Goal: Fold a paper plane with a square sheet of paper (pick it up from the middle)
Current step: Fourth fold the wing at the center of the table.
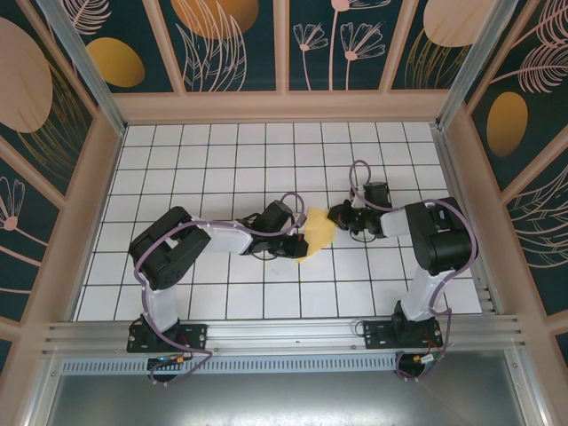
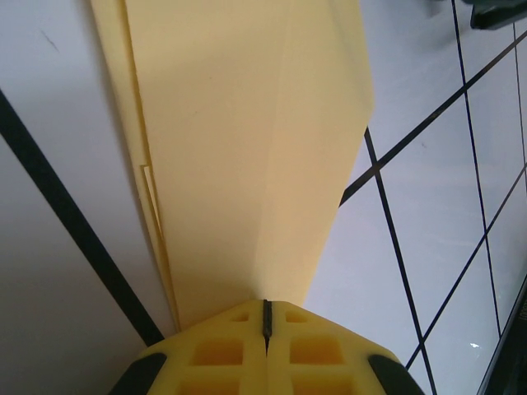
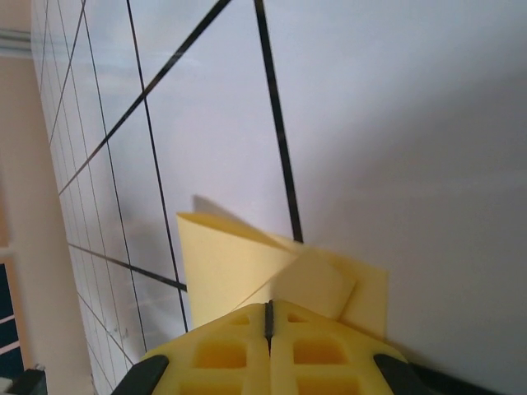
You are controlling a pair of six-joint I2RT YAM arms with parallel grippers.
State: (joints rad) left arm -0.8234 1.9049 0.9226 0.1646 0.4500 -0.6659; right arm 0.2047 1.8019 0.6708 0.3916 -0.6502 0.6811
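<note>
The pale-yellow sheet of paper (image 1: 318,229), partly folded, lies in the middle of the white grid table between my two grippers. My left gripper (image 1: 300,240) is at its left edge and my right gripper (image 1: 335,216) at its right edge. In the left wrist view the folded paper (image 2: 247,148) spreads away from my left gripper (image 2: 265,306). A crease runs straight into the shut jaws. In the right wrist view the paper (image 3: 222,263) shows raised folded flaps that meet at my right gripper (image 3: 268,306), which is also shut.
The table (image 1: 222,151) is walled in by patterned panels on three sides, with pale posts at the corners. An aluminium rail (image 1: 284,333) carrying both arm bases runs along the near edge. Open tiles lie behind and in front of the paper.
</note>
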